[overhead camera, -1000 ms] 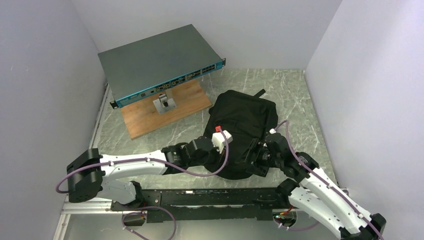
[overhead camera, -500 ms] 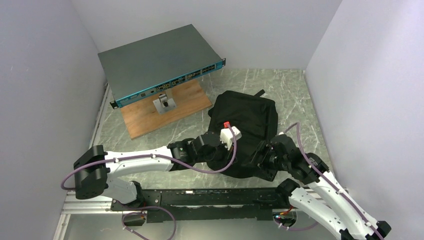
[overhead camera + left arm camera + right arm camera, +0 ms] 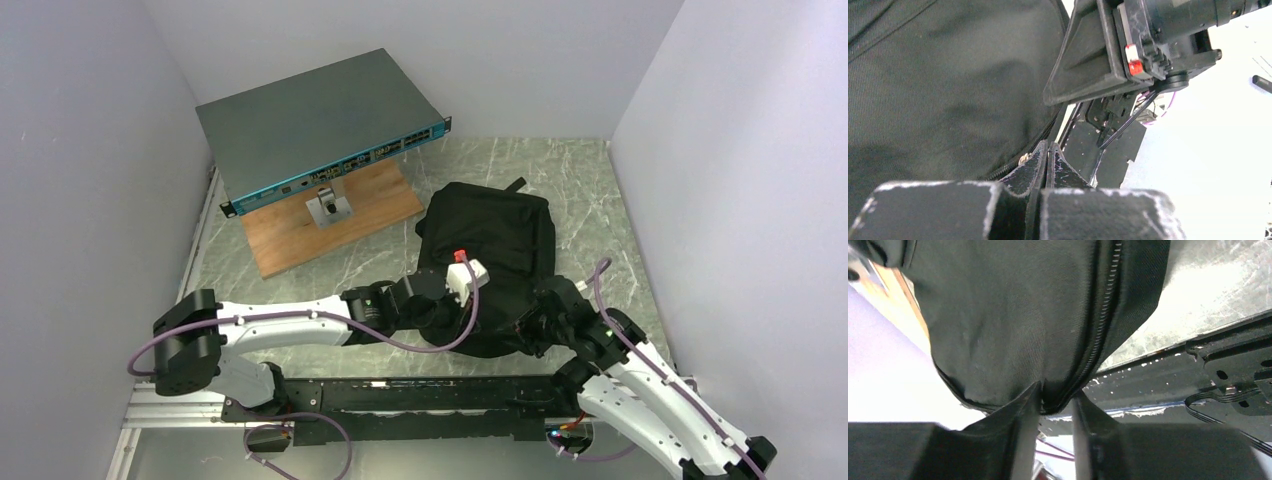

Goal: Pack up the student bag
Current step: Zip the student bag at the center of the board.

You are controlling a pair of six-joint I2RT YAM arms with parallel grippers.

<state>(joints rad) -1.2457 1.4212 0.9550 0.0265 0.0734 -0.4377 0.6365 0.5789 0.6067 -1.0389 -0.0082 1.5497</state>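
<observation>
A: Left arm reached further right over the backpack [image 3: 495, 235]; right arm drew back.
B: Fingers?
A: Right fingers [image 3: 1018, 432] pinched backpack fabric by the zipper [image 3: 1103, 325]. Left fingers [image 3: 1063, 172] pressed together beside it. Backpack lay on the counter [image 3: 590, 190].

The student bag [image 3: 490, 245] is a black backpack of soft woven fabric. It lies slumped on the table [image 3: 590, 190] right of the middle, its length running from the near edge toward the far edge. Its top loop [image 3: 516, 185] points at the far edge, and at the bunched near end a zip [image 3: 1104, 315] with meshed teeth curves along the seam.
</observation>
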